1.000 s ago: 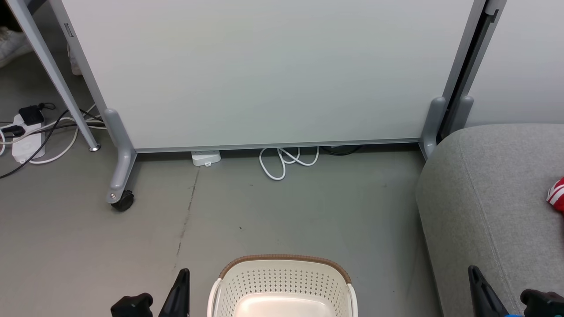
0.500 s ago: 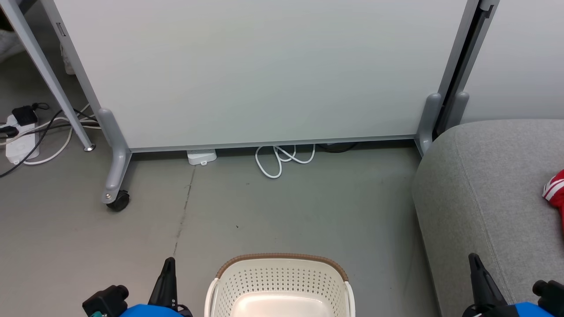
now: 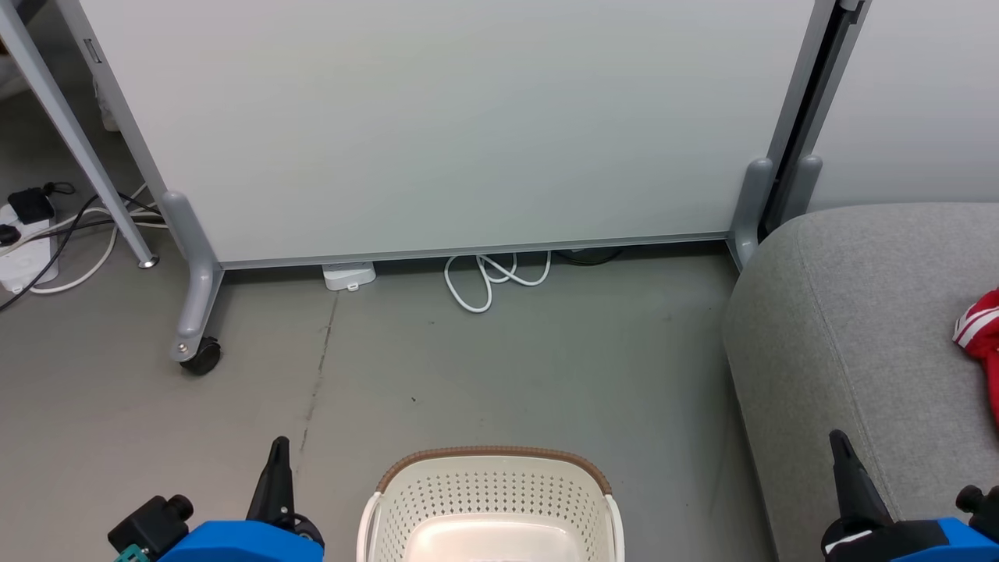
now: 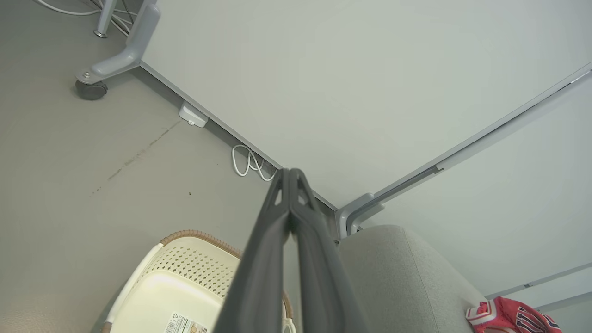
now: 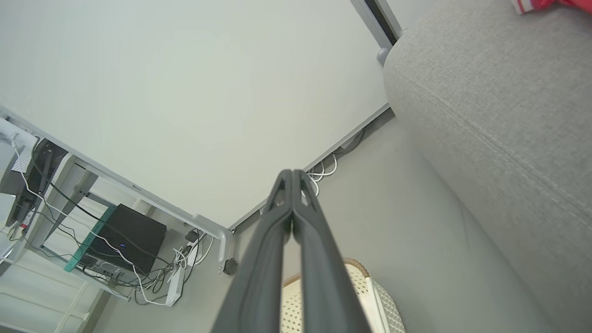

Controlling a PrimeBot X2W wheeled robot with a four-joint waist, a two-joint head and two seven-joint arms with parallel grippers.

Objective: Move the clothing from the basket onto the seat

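Both grippers stand higher in the head view than a second ago, with blue housings now showing under them at the bottom edge. The whole scene has slid slightly left, which is the camera's own shift.

At the far left of that view a white power strip (image 3: 19,254) lies on the grey floor (image 3: 546,375) among cables. A white partition panel on grey wheeled legs (image 3: 468,125) fills the upper middle, with a coiled white cable (image 3: 488,281) under its lower edge.

The left gripper (image 3: 278,449) sits at the lower left, its two long dark fingers pressed together and holding nothing; the left wrist view shows the tips of that gripper (image 4: 290,175) meeting. Just to its right, at bottom centre, is the cream-white perforated plastic basket with a brown woven-look rim (image 3: 492,454). The basket (image 4: 199,237) shows a smooth floor and a printed label from the left wrist.

The right gripper (image 3: 837,439) rises at the lower right, jaws likewise closed on nothing, in front of the large grey woven-fabric seat (image 3: 858,328). Its tips (image 5: 292,175) touch in the right wrist view, with the basket (image 5: 377,296) below and the seat (image 5: 485,115) to the right.

The red clothing with white trim (image 3: 979,332) lies on the seat at the right edge, well apart from both grippers. It shows at the left wrist view's lower right (image 4: 508,317) and at the right wrist view's top right corner (image 5: 536,4).
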